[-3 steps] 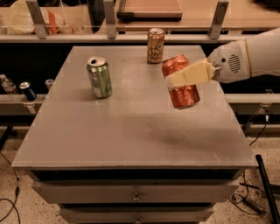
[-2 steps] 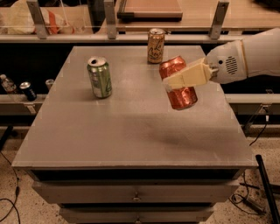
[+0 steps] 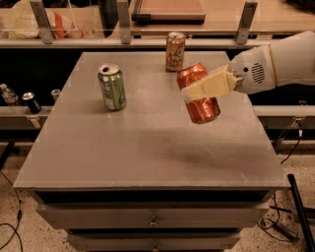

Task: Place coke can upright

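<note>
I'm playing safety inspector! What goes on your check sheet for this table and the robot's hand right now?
Surface: grey metal table top, with drawers beneath.
Job's things: red-orange aluminium coke can, tilted, seemingly lifted off the table, not upright yet.
Clutter: green soda can standing at the left; tan soda can with dark script standing near the back edge.
Gripper: cream two-finger gripper, right of centre, shut on the coke can.
Cables: black cables on the floor, left and right.
Surroundings: wooden bench behind; small cans on a low ledge at the left.
</note>
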Controlling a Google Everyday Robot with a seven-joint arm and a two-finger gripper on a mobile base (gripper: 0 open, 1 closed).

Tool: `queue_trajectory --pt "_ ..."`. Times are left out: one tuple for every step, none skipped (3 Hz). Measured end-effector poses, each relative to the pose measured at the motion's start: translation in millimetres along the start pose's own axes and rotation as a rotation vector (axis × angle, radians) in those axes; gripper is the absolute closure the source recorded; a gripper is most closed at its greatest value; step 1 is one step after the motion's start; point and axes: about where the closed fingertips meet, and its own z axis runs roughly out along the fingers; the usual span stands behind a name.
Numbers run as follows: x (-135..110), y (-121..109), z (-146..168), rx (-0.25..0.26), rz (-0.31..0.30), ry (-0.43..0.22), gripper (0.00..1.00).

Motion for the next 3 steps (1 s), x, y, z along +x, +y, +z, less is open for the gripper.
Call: queue_trajectory --pt "-0.2 -4.7 -0.9 0.011 -0.034 -0.029 1.00" --pt "-0.1 -14.2 2.1 -0.015 -0.100 -0.079 1.00" --pt "4.3 -24.8 8.3 -0.078 -0.161 -0.117 1.00"
